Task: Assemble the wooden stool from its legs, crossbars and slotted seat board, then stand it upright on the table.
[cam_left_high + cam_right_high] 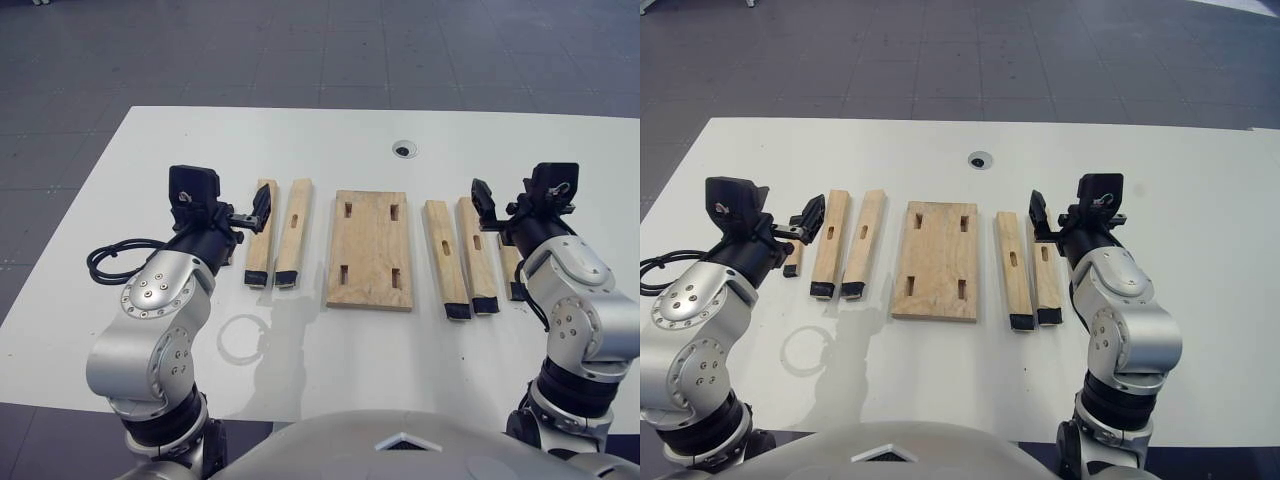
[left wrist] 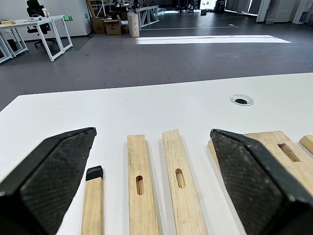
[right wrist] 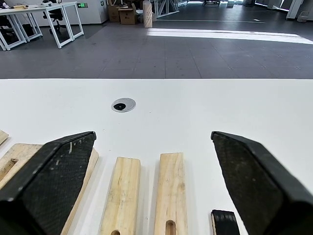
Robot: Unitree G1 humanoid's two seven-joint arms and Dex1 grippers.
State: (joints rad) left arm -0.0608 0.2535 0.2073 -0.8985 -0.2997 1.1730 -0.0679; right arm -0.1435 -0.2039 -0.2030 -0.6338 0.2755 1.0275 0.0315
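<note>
Right arm [image 1: 565, 275] half hides one short crossbar [image 1: 510, 265].

floor [image 1: 300, 50]: dark grey tiles, bright light band [image 2: 210, 39] far across | furniture: white surface [image 1: 580, 150] with round cable port [image 1: 404, 150]; white desks [image 2: 34, 21] and black office chair [image 2: 34, 7] far back | cardboard boxes [image 2: 115, 25] near them
</note>
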